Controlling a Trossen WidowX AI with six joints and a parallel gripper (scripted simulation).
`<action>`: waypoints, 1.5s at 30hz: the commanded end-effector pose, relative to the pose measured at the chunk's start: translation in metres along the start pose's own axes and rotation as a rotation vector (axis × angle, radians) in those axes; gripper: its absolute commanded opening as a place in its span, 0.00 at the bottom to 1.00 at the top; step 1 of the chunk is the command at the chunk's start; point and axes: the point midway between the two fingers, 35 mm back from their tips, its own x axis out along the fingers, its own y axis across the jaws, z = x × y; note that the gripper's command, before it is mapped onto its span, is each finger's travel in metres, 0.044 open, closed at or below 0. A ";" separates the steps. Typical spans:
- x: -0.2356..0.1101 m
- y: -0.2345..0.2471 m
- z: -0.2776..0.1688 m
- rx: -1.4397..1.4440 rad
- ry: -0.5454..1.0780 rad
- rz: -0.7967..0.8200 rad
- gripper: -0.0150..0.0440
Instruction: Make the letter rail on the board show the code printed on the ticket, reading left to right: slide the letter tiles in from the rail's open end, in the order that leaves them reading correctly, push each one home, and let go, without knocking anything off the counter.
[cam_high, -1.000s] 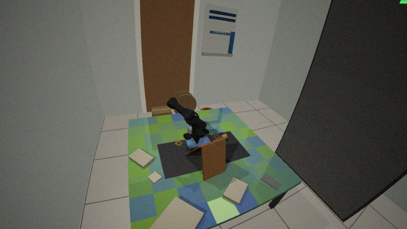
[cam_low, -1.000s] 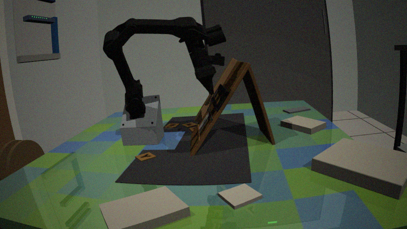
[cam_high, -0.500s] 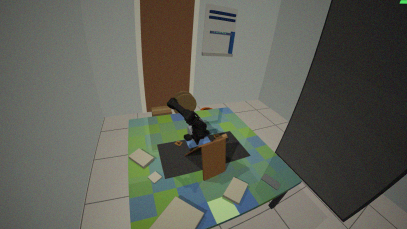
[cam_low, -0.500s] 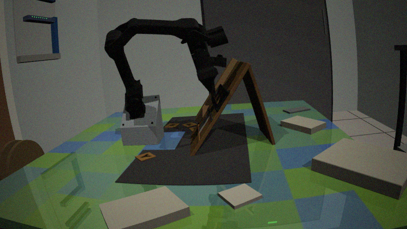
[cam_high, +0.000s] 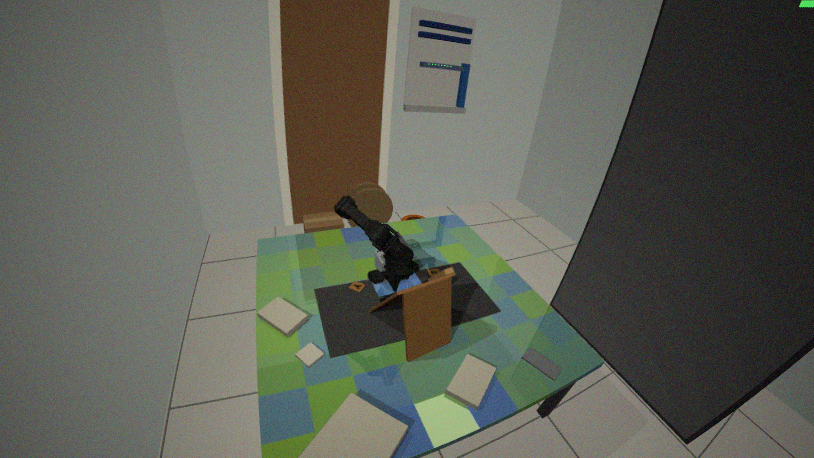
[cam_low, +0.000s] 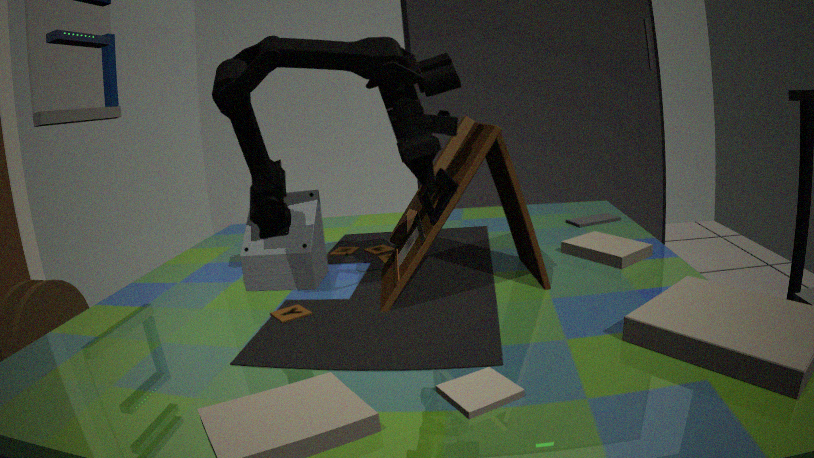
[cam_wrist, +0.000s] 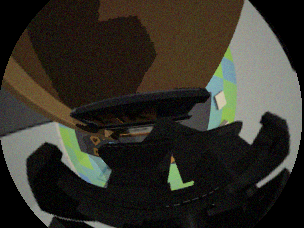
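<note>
The wooden board (cam_high: 428, 321) (cam_low: 393, 284) (cam_wrist: 187, 45) leans like an easel. Its dark letter rail (cam_low: 445, 196) (cam_wrist: 145, 103) crosses its face; letter shapes show dimly behind the rail in the wrist view, too dark to read. A pale ticket (cam_low: 407, 251) is lower on the board, its print unreadable. My gripper (cam_low: 428, 181) (cam_wrist: 161, 120) is shut and empty, its tips close against the board's face at the rail; contact is unclear. A Y tile (cam_high: 356, 287) (cam_low: 291, 313) lies on the mat's edge. Three more tiles lie behind, close together.
A dark mat (cam_high: 352, 330) (cam_low: 341, 341) lies under the board. The grey arm base (cam_low: 278, 270) stands beside a blue sheet (cam_low: 344, 284). Pale blocks (cam_high: 282, 315) (cam_low: 290, 415) and a smaller one (cam_high: 309, 354) (cam_low: 479, 390) lie around. A grey bar (cam_high: 541, 362) (cam_low: 593, 219) lies farther off.
</note>
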 end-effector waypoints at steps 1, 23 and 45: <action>0.000 -0.002 0.004 0.003 -0.008 -0.003 0.25; 0.007 -0.003 0.012 0.003 -0.008 -0.003 0.25; 0.008 0.004 0.008 0.003 -0.008 -0.003 0.25</action>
